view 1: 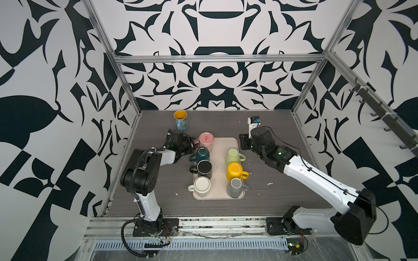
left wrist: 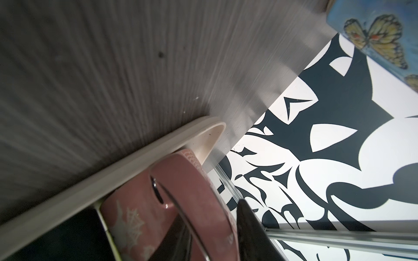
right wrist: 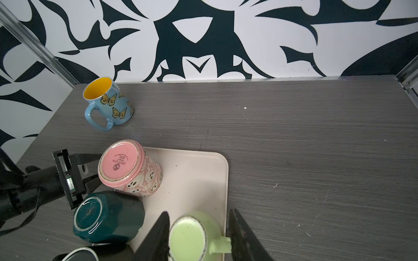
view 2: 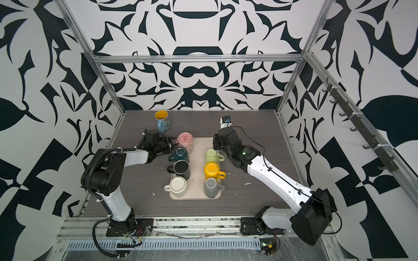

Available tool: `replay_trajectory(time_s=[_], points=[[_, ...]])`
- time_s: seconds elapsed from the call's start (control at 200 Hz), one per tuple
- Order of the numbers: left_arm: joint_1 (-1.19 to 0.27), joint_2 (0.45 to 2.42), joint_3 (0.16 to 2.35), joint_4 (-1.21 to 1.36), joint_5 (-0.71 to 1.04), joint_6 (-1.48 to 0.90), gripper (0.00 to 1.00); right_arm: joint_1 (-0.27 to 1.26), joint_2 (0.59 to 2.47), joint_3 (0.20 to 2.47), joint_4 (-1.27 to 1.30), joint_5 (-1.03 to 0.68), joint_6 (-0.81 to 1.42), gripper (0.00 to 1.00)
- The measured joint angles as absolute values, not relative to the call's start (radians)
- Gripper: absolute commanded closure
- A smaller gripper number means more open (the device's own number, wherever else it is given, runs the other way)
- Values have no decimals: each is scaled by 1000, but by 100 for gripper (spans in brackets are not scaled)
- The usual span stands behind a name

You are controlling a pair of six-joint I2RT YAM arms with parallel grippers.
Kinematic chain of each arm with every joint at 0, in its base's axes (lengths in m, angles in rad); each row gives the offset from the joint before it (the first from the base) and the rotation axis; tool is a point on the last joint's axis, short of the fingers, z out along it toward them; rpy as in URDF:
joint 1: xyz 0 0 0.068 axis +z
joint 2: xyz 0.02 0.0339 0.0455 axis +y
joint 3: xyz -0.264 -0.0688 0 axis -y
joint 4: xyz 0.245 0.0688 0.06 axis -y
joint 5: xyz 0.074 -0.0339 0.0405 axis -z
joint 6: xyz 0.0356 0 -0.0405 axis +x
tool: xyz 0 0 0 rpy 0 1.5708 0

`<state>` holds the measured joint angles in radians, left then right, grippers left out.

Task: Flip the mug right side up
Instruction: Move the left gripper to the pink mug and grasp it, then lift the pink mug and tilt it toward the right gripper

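Observation:
The pink ghost-print mug (view 1: pixel 206 141) (view 2: pixel 185 141) (right wrist: pixel 126 167) stands upside down at the far left corner of the cream tray (view 1: pixel 226 142), base up. My left gripper (view 1: pixel 193 143) (right wrist: pixel 96 168) reaches in from the left. Its fingers (left wrist: pixel 248 226) sit on either side of the mug's pink handle (left wrist: pixel 203 203) and are closing on it. My right gripper (view 1: pixel 243 142) (right wrist: pixel 199 212) hangs open over the tray's far right side. Its fingers are well above the upside-down light green mug (right wrist: pixel 187 237), holding nothing.
A blue butterfly mug (view 1: pixel 181 119) (right wrist: pixel 108 104) stands upright on the table behind the tray. Upside down on the tray are teal (view 1: pixel 202 153), black (view 1: pixel 204 168), white (view 1: pixel 202 185), yellow (view 1: pixel 235 170) and grey (view 1: pixel 235 187) mugs. The teal mug sits right beside the pink one.

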<state>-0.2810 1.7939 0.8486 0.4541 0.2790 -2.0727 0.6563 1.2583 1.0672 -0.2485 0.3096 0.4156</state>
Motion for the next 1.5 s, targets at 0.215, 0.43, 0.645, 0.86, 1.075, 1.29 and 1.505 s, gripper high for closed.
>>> replay_trajectory(time_s=[0.215, 0.43, 0.645, 0.86, 1.075, 1.29, 1.505], points=[[-281, 1814, 876, 475, 286, -2074, 72, 656, 1260, 1067, -250, 310, 416, 54], [-281, 1843, 889, 498, 293, -2079, 81, 656, 1260, 1067, -250, 311, 416, 54], [-281, 1870, 920, 545, 291, -2093, 97, 656, 1260, 1067, -252, 322, 416, 54], [-281, 1903, 955, 566, 307, -2094, 100, 656, 1260, 1067, -260, 334, 415, 54], [-282, 1961, 1023, 596, 311, -2093, 100, 656, 1260, 1067, -267, 344, 412, 54], [-282, 1997, 1079, 617, 295, -2072, 100, 656, 1259, 1067, -274, 349, 411, 54], [-282, 2004, 1189, 612, 320, -1953, 100, 656, 1249, 1067, -282, 352, 408, 54]])
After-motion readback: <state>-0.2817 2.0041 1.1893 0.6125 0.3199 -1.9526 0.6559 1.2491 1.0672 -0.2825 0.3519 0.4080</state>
